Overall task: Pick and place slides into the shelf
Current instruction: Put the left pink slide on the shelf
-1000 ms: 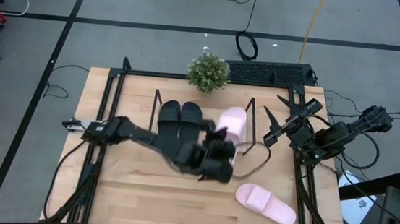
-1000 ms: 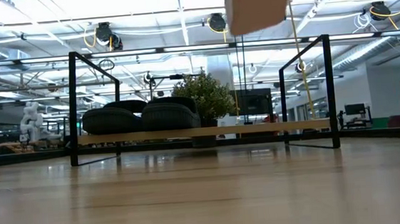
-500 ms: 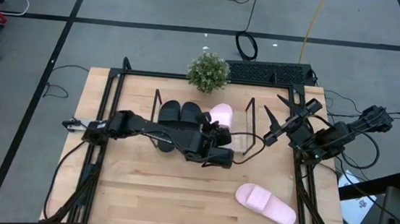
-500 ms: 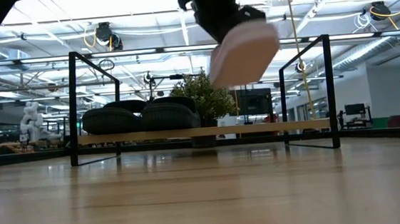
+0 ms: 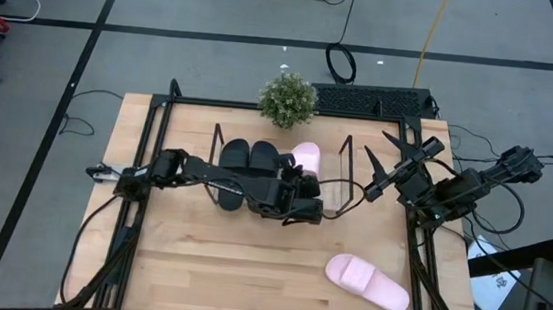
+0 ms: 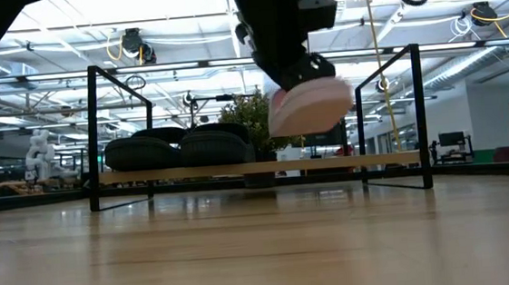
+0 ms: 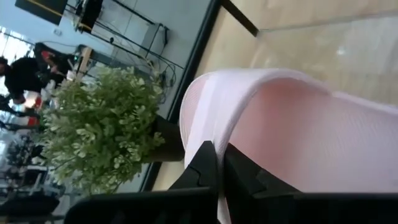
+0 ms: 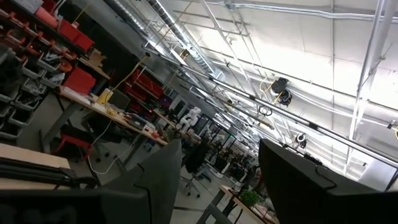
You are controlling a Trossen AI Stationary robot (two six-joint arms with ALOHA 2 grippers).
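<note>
Left pincer (image 5: 302, 180) clamped on pink slide (image 5: 305, 159), now lower over shelf (image 5: 339, 171); right pincer (image 5: 388, 166) apart.

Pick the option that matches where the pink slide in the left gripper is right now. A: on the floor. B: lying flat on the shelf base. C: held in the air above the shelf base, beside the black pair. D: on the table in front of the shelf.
C: in the low view the left gripper holds the pink slide clear above the shelf base, next to the two black slides.
</note>
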